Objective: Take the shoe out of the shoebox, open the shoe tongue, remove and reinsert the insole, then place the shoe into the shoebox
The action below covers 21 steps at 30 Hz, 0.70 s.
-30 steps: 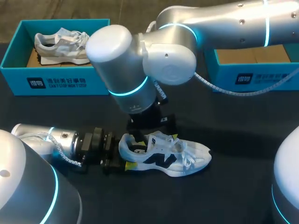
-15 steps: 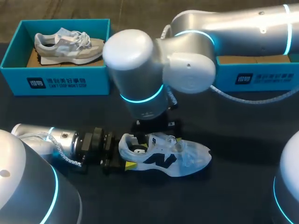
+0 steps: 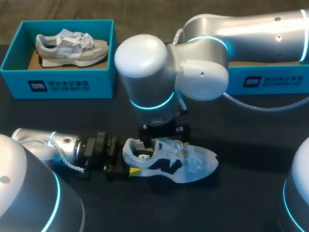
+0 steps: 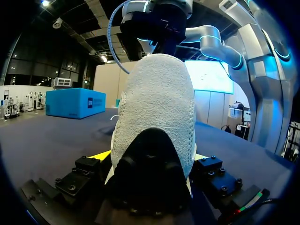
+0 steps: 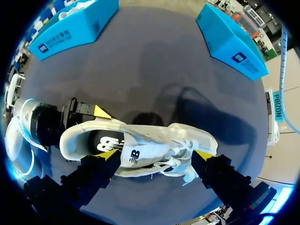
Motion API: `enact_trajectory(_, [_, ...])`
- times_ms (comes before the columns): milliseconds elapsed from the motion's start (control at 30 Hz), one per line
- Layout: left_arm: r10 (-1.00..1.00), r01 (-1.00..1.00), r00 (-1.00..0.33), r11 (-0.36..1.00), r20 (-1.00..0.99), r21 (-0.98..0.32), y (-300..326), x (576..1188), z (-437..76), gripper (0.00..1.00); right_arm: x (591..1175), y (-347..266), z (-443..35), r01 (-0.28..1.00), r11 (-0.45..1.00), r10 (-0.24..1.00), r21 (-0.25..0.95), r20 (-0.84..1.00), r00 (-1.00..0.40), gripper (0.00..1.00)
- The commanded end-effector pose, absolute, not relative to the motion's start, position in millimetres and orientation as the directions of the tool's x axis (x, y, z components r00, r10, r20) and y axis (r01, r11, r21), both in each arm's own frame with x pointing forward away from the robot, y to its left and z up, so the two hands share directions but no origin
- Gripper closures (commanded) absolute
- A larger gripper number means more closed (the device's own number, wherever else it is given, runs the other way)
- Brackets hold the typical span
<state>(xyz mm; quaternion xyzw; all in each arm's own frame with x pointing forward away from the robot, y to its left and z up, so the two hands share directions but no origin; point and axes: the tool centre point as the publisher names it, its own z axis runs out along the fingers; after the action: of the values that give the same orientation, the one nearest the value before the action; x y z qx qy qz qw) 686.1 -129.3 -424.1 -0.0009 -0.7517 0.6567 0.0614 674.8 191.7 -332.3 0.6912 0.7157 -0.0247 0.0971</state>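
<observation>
A white sneaker (image 3: 169, 162) stands upright on the dark table, toe pointing right. My left gripper (image 3: 132, 157) lies low on the table and is shut on the sneaker's heel (image 4: 157, 108), one finger on each side. One of its yellow fingertips (image 5: 101, 112) shows beside the heel. My right gripper (image 5: 156, 154) hangs open above the sneaker (image 5: 140, 143), one fingertip over the opening and the other over the laces, touching nothing. In the head view my right wrist hides most of that gripper (image 3: 164, 131).
At the back left a teal shoebox (image 3: 58, 82) holds a grey sneaker (image 3: 72, 46). A second teal shoebox (image 3: 270, 79) stands at the back right, partly behind my right arm. Bare dark tabletop lies in front of and to the right of the white sneaker.
My right arm's wrist has shifted to the right above the sneaker. The sneaker and my left arm have stayed where they were.
</observation>
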Motion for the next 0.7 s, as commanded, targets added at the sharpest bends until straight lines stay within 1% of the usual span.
enact_trajectory(33, [0.078, -0.079, -0.993, 0.138, 0.090, -0.987, -127, 685, -427, 1.00, 673, 201, -338, 0.879, -0.443, 0.876, 0.180, -0.123, 0.466, 0.00])
enact_trajectory(367, [0.078, -0.079, -0.993, 0.138, 0.090, -0.987, -127, 685, -427, 1.00, 675, 210, -344, 0.890, -0.429, 0.879, 0.154, -0.156, 0.450, 0.00])
enact_trajectory(467, [0.078, -0.079, -0.993, 0.138, 0.090, -0.987, -127, 685, -427, 1.00, 677, 205, -350, 0.913, -0.393, 0.902, 0.109, -0.146, 0.405, 0.00])
enact_trajectory(533, [0.078, -0.079, -0.993, 0.138, 0.090, -0.987, -127, 685, -427, 1.00, 677, 203, -351, 0.938, -0.337, 0.925, 0.083, -0.156, 0.346, 0.00])
enact_trajectory(633, [0.078, -0.079, -0.993, 0.138, 0.090, -0.987, -127, 685, -427, 1.00, 676, 202, -353, 0.950, -0.305, 0.934, 0.070, -0.175, 0.312, 0.00])
enact_trajectory(700, [0.078, -0.079, -0.993, 0.138, 0.090, -0.987, -127, 685, -427, 1.00, 675, 200, -353, 0.949, -0.309, 0.929, 0.068, -0.193, 0.316, 0.00])
